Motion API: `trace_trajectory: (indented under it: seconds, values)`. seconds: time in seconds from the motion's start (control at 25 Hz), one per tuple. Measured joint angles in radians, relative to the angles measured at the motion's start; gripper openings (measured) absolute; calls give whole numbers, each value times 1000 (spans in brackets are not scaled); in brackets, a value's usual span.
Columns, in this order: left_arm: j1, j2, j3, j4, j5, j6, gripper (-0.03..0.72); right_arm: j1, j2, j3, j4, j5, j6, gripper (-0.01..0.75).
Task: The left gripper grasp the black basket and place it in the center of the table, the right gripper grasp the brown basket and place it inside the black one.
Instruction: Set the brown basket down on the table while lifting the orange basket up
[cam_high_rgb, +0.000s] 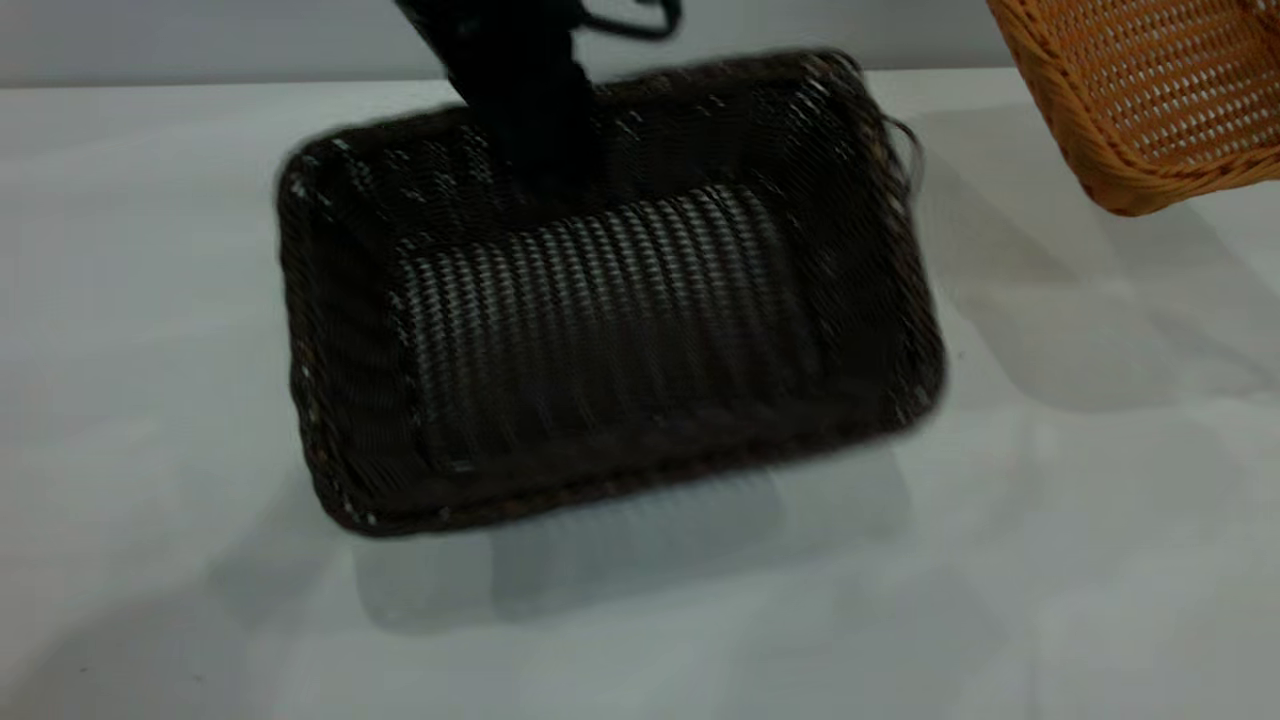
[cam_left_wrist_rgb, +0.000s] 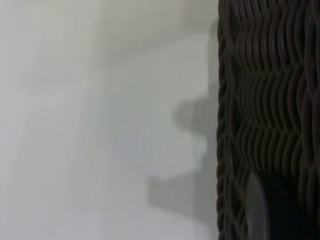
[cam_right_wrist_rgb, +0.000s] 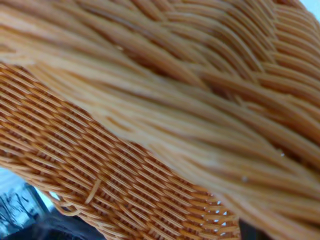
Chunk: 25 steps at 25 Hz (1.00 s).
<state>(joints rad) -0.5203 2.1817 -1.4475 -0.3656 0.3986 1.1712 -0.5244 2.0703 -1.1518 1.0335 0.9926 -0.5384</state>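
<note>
Your left claw (cam_high_rgb: 530, 150) grips the far rim of the black basket (cam_high_rgb: 600, 310), tilted just above mid-desk (cam_high_rgb: 150, 300); next, lower it flat and let go; the brown basket (cam_high_rgb: 1150, 90) hangs raised at right, its claw unseen.

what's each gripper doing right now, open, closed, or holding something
Left gripper: holding the far rim of the black basket, which is tilted above the table.
Right gripper: not in view; the brown basket hangs raised at the right.
</note>
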Motion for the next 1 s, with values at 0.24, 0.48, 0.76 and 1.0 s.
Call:
trace_trajectory:
  seconds: [0.24,0.48,0.76,1.0]
  values:
    - [-15,84,0,-199,27,367,78,0,0,-37,-57,42,29,94]
    - [-15,93,0,-240,21,445,85,0,-4,-38,-88,62,43,94]
    - [-14,93,-3,-260,-44,406,337,0,-59,-38,-133,99,66,94]
    - [9,74,-3,-288,-217,217,530,20,-141,-38,-244,138,122,94]
